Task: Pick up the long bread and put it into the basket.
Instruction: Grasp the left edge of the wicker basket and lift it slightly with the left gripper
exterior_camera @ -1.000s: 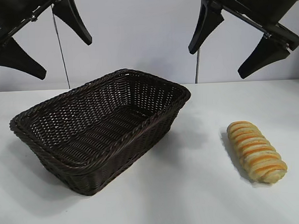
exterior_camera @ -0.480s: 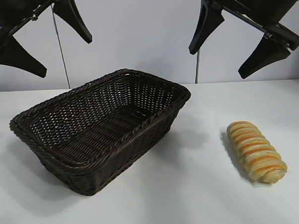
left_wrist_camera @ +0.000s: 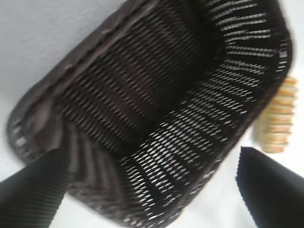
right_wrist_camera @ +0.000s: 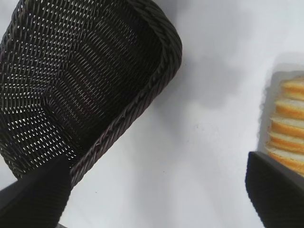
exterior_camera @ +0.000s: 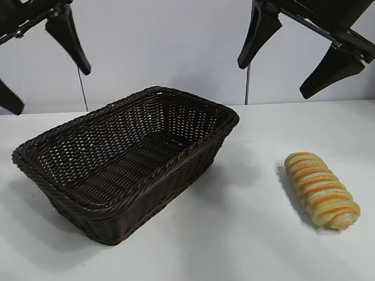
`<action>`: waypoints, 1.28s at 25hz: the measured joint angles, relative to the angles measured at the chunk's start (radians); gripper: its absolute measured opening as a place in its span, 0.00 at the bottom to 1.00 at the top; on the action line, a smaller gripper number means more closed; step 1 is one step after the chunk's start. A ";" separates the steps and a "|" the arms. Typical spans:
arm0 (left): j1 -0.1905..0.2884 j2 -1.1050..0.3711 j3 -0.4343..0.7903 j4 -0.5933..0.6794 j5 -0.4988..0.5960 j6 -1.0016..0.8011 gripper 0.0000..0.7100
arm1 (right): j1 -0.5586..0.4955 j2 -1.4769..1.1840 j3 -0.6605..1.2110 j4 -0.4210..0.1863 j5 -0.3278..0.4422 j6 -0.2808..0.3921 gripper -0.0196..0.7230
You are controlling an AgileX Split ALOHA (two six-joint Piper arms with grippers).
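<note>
Item: long bread (exterior_camera: 321,189). It is lying on the white tabletop (exterior_camera: 241,238) to the right of the basket (exterior_camera: 127,158), well apart from it, untouched and not yet lifted.

Item: basket. It is sitting left of centre on the tabletop, holding nothing that the views are showing.

Item: right tool (exterior_camera: 301,45). It is hanging high above the tabletop, between basket and bread but nearer the bread's side, fingers spread wide and gripping nothing.

Item: left tool (exterior_camera: 38,60). It is hanging above the basket's left end, fingers likewise spread wide and empty.

Progress: nothing of the task is done. Reaching down, grasping, carrying over and releasing the bread inside the basket are all remaining; by its position, the right tool is looking the likelier one to do it.
</note>
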 joint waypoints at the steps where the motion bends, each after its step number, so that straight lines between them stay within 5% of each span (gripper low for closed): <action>1: -0.009 0.000 0.036 -0.014 -0.037 -0.002 0.98 | 0.000 0.000 0.000 0.000 0.001 0.000 0.96; 7: -0.029 0.099 0.102 -0.071 -0.199 -0.008 0.98 | 0.000 0.000 -0.003 0.000 0.004 0.000 0.96; 15: -0.029 0.223 0.088 -0.115 -0.248 -0.004 0.97 | 0.000 0.000 -0.003 -0.004 0.008 0.000 0.96; 17: -0.029 0.225 0.088 -0.117 -0.261 -0.004 0.85 | 0.000 0.000 -0.003 -0.009 0.008 0.000 0.96; 22: -0.029 0.225 0.077 -0.122 -0.268 -0.006 0.31 | 0.000 0.000 -0.003 -0.017 0.008 0.000 0.96; 26: -0.028 0.225 0.032 -0.133 -0.261 -0.011 0.14 | 0.000 0.000 -0.003 -0.022 0.008 0.000 0.96; 32: -0.025 0.235 -0.041 -0.128 -0.192 0.000 0.14 | 0.000 0.000 -0.003 -0.033 0.011 0.000 0.96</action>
